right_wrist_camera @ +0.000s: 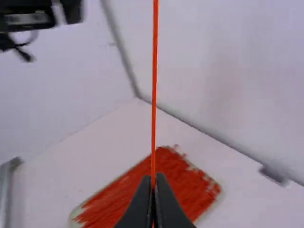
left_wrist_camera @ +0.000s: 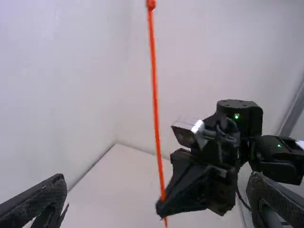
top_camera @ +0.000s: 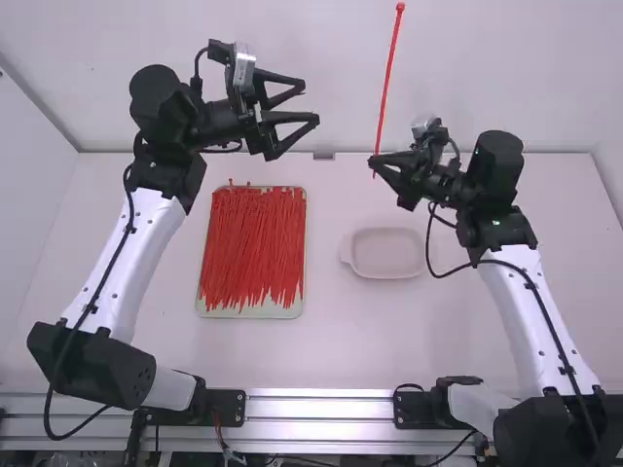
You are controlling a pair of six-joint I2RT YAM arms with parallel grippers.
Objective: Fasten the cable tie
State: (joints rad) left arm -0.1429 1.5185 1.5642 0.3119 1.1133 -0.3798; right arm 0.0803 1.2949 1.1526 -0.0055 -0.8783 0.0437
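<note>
A single red cable tie [top_camera: 388, 83] stands upright in the air, its head at the top, with my right gripper [top_camera: 376, 165] shut on its lower end. In the right wrist view the tie [right_wrist_camera: 154, 85] rises straight from between the closed fingers [right_wrist_camera: 140, 199]. The left wrist view has the same tie [left_wrist_camera: 155, 104] and the right gripper [left_wrist_camera: 164, 209] ahead of it. My left gripper [top_camera: 300, 103] hangs open above the far edge of the table, to the left of the tie, holding nothing. Its finger [left_wrist_camera: 40, 197] frames the left wrist view.
A tray [top_camera: 202, 304] piled with several red cable ties [top_camera: 255, 245] lies on the table left of the middle. A shallow white dish [top_camera: 387, 252] sits to its right, under the right arm. White walls close the table at the back and sides.
</note>
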